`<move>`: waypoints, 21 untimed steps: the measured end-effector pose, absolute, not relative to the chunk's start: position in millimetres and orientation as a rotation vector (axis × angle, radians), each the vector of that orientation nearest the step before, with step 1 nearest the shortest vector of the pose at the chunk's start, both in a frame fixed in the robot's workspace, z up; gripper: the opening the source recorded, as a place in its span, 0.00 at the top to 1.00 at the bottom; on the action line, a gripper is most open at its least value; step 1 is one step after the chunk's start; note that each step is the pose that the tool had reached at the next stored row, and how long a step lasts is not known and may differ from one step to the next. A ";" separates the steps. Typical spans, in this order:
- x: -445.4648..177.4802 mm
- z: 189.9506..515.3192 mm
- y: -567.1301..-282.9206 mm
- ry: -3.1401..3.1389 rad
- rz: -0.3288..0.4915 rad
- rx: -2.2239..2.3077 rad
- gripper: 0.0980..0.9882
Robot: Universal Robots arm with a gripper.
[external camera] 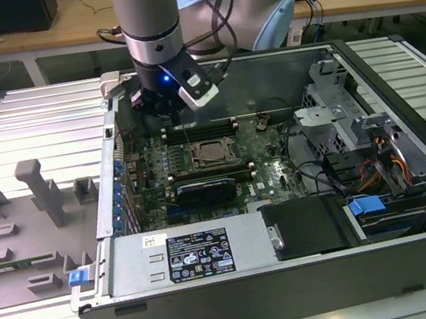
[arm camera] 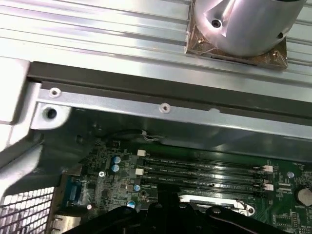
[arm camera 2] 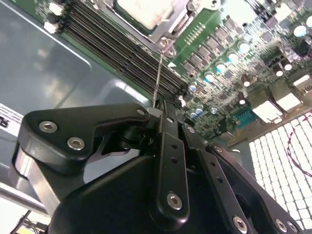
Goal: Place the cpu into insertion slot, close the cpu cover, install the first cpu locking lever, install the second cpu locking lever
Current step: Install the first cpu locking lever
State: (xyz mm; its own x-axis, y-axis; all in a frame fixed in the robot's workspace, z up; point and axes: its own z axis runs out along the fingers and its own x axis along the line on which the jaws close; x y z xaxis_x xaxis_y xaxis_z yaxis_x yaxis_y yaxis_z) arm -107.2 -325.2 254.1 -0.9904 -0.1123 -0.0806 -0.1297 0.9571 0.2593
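The cpu (external camera: 213,153) lies flat in the insertion slot (external camera: 197,164) in the middle of the green board; its pale top (arm camera 2: 141,12) also shows in the second wrist view. The cpu cover (arm camera 2: 168,27) lies down around it as a steel frame. A thin wire locking lever (arm camera 2: 157,78) runs from the socket's corner to my fingertips. My gripper (external camera: 171,121) hangs over the memory slots, beyond the socket and toward the exterior view's left. Its black fingers (arm camera 2: 168,141) are shut, with the lever's end beside their tips.
Long black memory slots (external camera: 196,129) lie under the gripper. A black card (external camera: 206,189) sits in front of the socket. The case's steel wall (arm camera: 161,107) is close behind. A power supply box (external camera: 188,254), a drive cage (external camera: 338,122) and grey fixtures (external camera: 39,193) surround the board.
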 end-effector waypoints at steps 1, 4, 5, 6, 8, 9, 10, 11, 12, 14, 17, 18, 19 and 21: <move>-102.9 253.5 -325.8 3.043 0.411 -0.188 0.99; -94.3 252.4 -326.9 3.043 0.412 -0.187 0.99; -90.5 252.0 -327.3 3.043 0.412 -0.187 0.99; -88.3 251.8 -327.6 3.043 0.412 -0.186 0.99; -84.1 251.4 -328.1 3.044 0.412 -0.186 0.99; -79.8 251.1 -328.5 3.045 0.412 -0.186 0.99; -77.6 251.0 -328.6 3.046 0.412 -0.185 0.99; -75.1 250.7 -328.6 3.047 0.412 -0.185 0.99; -74.2 250.4 -328.6 3.047 0.412 -0.185 0.99; -73.6 248.9 -328.6 3.048 0.410 -0.185 0.99; -73.7 247.1 -328.6 3.034 0.404 -0.187 0.99; -73.6 246.9 -328.6 3.029 0.402 -0.188 0.99; -73.6 246.6 -328.5 3.020 0.398 -0.189 0.99; -73.7 246.2 -328.6 3.000 0.388 -0.193 0.99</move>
